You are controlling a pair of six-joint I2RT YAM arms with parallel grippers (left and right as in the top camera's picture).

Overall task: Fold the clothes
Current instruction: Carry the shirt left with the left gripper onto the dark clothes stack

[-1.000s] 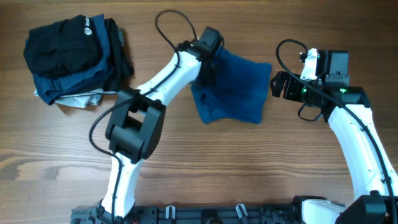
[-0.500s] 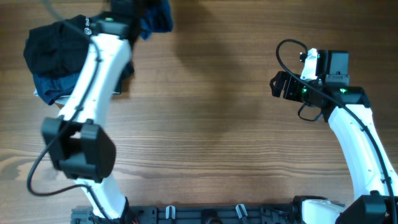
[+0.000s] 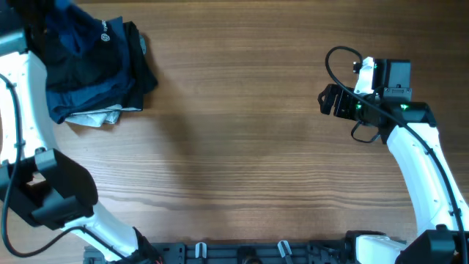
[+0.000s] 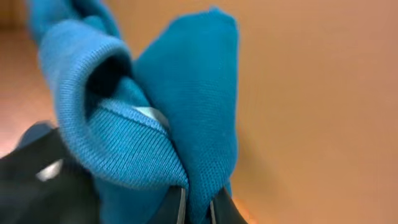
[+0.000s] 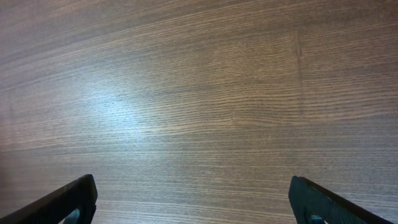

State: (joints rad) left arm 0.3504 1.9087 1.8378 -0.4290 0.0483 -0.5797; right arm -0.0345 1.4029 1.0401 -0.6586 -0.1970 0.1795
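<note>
Far left: left arm runs up the table edge into the top-left corner. Left gripper is clamped tight on a bunched fold of the blue polo shirt, and a ribbed knit edge curls over the fingers in the wrist view. Overhead, the blue polo shirt is a blurred blue wad at top left, overlapping the left part of the clothes pile. Can't tell if it touches the pile or hangs above it. Pile: black garment with small white logo on top, dark blue piece under it, grey piece poking out at the near edge. Middle: bare wooden table. Right: right arm, right gripper jaws wide apart, holding nothing, over wood, well apart from the shirt.
</note>
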